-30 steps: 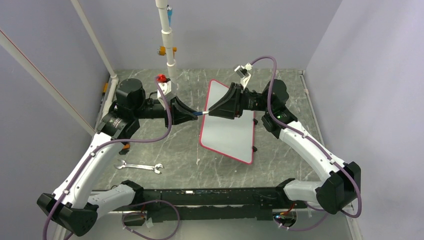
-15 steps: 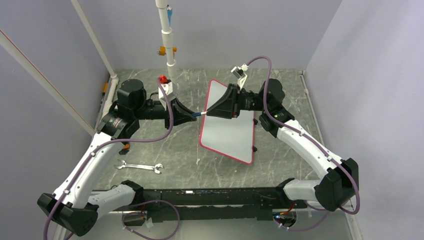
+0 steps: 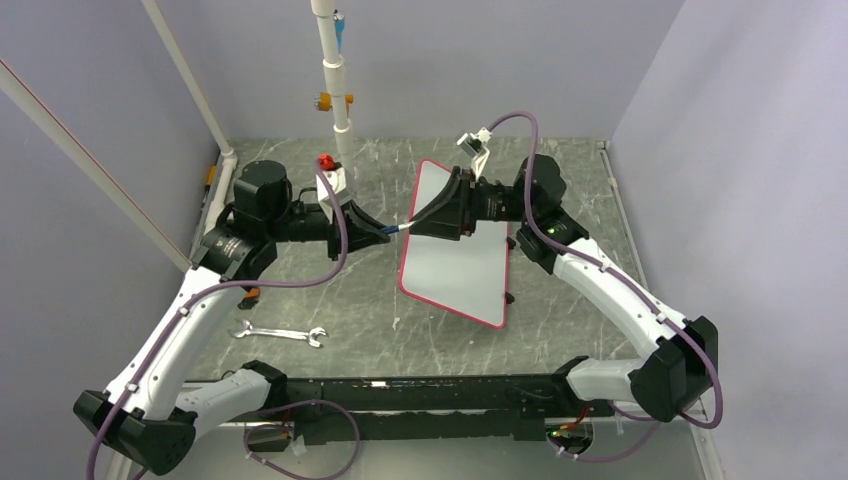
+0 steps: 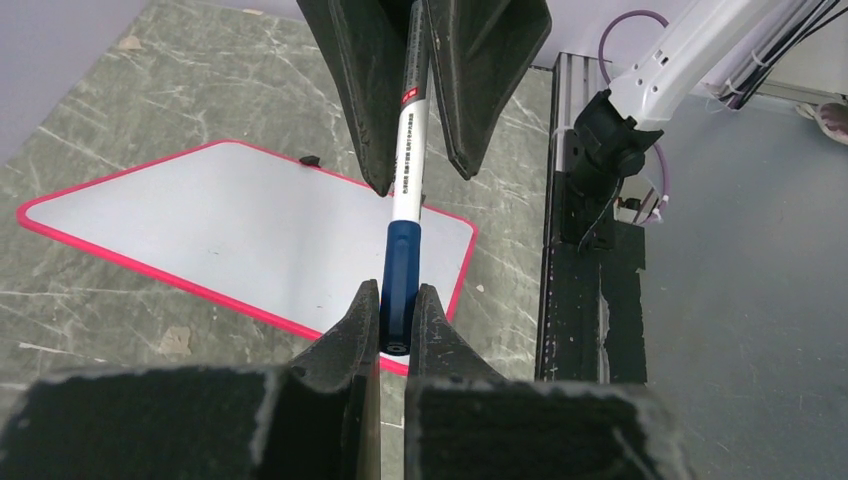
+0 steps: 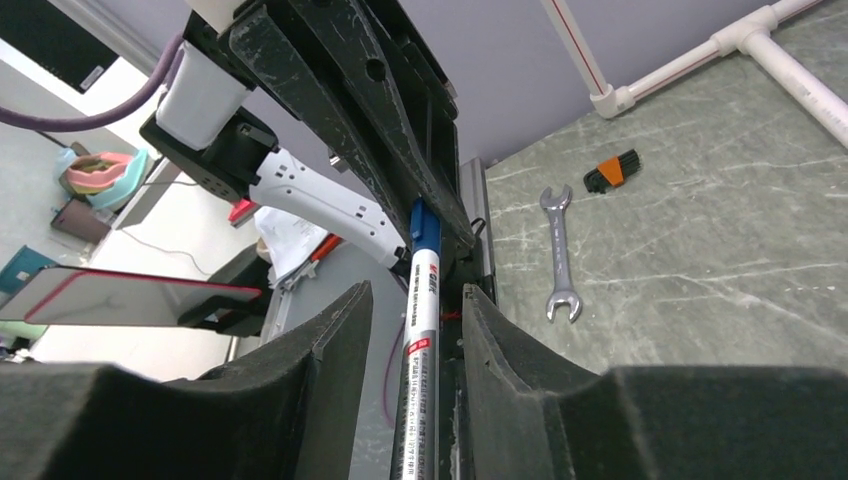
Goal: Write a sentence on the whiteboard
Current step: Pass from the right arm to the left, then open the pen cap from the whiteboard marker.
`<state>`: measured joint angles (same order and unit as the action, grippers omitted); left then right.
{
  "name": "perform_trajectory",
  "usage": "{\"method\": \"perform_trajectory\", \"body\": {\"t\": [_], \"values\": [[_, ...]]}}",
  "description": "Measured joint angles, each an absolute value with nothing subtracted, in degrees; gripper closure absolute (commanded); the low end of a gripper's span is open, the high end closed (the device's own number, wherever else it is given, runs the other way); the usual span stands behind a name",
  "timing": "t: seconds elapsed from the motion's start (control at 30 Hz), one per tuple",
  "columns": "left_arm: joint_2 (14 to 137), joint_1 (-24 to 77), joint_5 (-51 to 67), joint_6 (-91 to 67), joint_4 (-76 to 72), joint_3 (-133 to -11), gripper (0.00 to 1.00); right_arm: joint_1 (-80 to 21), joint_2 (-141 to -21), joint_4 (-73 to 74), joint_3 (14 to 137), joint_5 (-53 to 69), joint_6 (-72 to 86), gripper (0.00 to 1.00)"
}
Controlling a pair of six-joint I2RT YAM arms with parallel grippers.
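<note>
**Top view.** The whiteboard point(image 3: 455, 265) lies flat on the table point(image 3: 380, 330), right of centre and set askew, with a red rim all round. Its far end sits under the right end effector point(image 3: 414, 222). The left end effector point(image 3: 386, 231) meets the right one tip to tip, and a marker point(image 3: 400, 227) bridges them at the board's left rim. Grip state cannot be read from up here (each pair of fingers looks like one dark wedge). A wrench point(image 3: 280, 333) lies near-left on the table, well apart from the board.

**Left wrist view.** This view settles the left side.
- The left fingers point(image 4: 350, 320) are pressed tight on the marker's blue cap point(image 4: 399, 265), with no gap on either side.
- The white barrel runs from the cap up between the right end effector's fingers.
- The board's face behind reads plain white, and a small black foot point(image 4: 310, 159) shows at its far edge.

**Right wrist view.** This view settles the right side.
- The jaws are part open, with clear space on both sides of the barrel. They straddle it without clamping.
- The whiteboard is out of this view.
- Detail shows past the wrench: an orange-and-black item point(image 5: 612, 170) lies just beyond it. A white pipe point(image 5: 680, 65) runs along the foot of the wall.
</note>
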<state>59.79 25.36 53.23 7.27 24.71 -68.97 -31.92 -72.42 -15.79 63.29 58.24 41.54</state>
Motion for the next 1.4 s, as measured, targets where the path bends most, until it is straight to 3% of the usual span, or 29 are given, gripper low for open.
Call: {"method": "perform_trajectory", "body": {"t": [0.33,0.9,1.4], "values": [[58.5,24.1,51.2,7.9,24.3,-68.4,1.0,-33.1,-72.4,-10.0,63.9,57.7,37.8,0.44],[57.5,24.0,51.2,8.6,24.7,-67.8,1.0,-31.2,-72.4,-8.9,66.2,57.5,37.5,0.44],[58.7,23.9,51.2,8.6,24.7,-67.8,1.0,-31.4,-74.4,-11.1,66.3,58.9,40.1,0.51]]}}
